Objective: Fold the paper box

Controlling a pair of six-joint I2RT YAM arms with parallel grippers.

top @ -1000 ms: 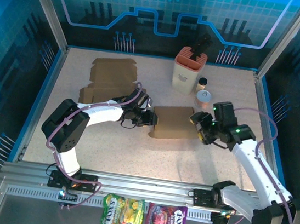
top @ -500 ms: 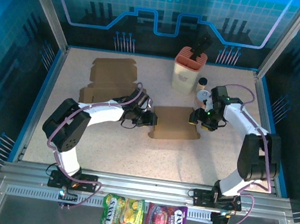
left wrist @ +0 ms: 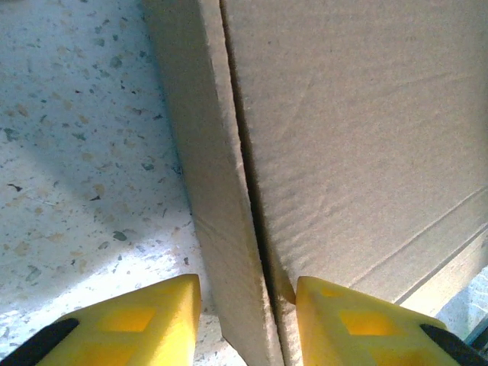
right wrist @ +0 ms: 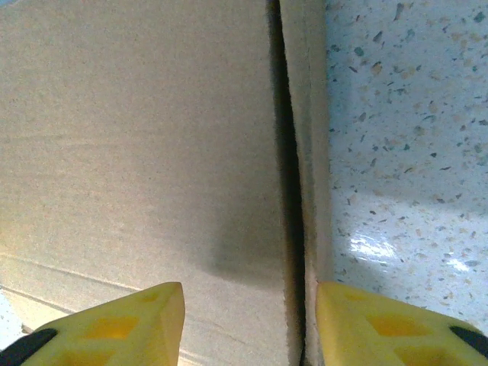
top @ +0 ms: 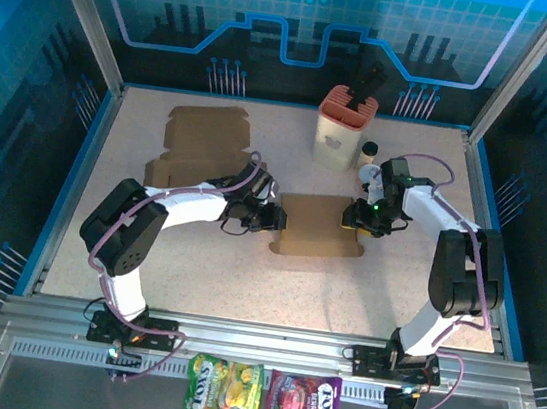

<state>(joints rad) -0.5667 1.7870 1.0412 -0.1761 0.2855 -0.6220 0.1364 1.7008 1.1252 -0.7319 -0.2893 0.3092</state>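
Observation:
The brown paper box (top: 316,222) lies mid-table, partly formed. My left gripper (top: 274,217) sits at its left edge and my right gripper (top: 358,216) at its right edge. In the left wrist view the left gripper (left wrist: 248,320) is open astride the raised side flap (left wrist: 206,152). Its right fingertip (left wrist: 343,320) touches the box panel (left wrist: 358,137), and a sliver of table shows beside the other. In the right wrist view the right gripper (right wrist: 250,324) is open astride the right side flap (right wrist: 313,152). One fingertip (right wrist: 366,324) rests against that flap, the other hangs over the box panel (right wrist: 137,152).
Flat cardboard sheets (top: 207,135) lie at the back left. A cream holder with an orange top (top: 342,128), a small jar (top: 368,154) and a white cup (top: 370,180) stand just behind the right gripper. Candy bags (top: 224,392) hang at the front rail.
The right arm has swung in from the right to the box's right edge, and its jaws have narrowed. The left gripper has stayed at the left edge.

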